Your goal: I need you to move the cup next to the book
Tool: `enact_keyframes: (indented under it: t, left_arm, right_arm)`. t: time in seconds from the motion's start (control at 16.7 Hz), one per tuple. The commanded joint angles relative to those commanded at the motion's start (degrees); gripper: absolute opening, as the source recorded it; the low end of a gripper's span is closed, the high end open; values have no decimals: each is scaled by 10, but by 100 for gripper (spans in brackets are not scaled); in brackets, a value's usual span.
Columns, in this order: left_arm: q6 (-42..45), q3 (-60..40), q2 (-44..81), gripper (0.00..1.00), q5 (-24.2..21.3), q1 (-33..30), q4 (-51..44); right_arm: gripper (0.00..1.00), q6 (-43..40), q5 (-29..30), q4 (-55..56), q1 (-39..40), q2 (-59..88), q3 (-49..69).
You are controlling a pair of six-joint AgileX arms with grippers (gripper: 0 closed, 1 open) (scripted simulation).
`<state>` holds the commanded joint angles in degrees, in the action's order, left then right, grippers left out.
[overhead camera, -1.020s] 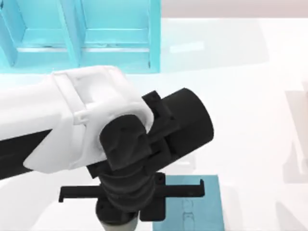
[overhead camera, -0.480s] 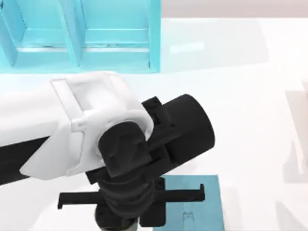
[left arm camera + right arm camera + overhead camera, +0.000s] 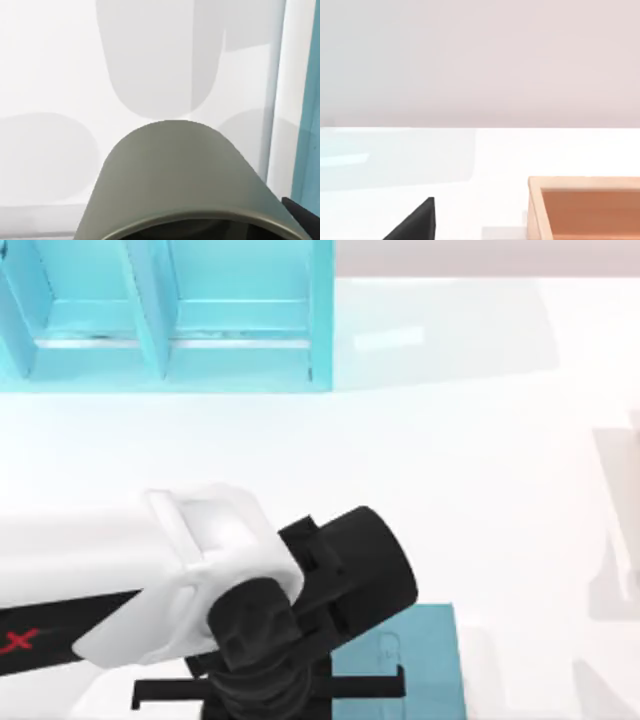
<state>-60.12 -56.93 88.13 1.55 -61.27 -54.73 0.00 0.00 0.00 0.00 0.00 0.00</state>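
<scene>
The left gripper hung low over the table's near edge, partly covering the teal book. Its wrist view showed the grey-green cup close up; I cannot tell the grip.

The flat teal-blue book lies at the counter's near edge, partly covered. The grey-green cup stands beside it.

On the black underside of the left arm, at the top view's left edge, you can see a red "X", the end of a marking cut off by the frame. The book carries only a faint line drawing, no readable words.
</scene>
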Motion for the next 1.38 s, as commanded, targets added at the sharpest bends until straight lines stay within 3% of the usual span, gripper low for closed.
enact_keyframes:
  t: [0.24,1.02,1.38]
  left_arm:
    - [1,5,1,0,0,0,5]
    - [1,5,1,98,0,0,5]
    - [1,5,1,100,0,0,5]
  right_arm:
    - [100,0,0,0,0,0,0]
    - [100,0,0,0,0,0,0]
    - [100,0,0,0,0,0,0]
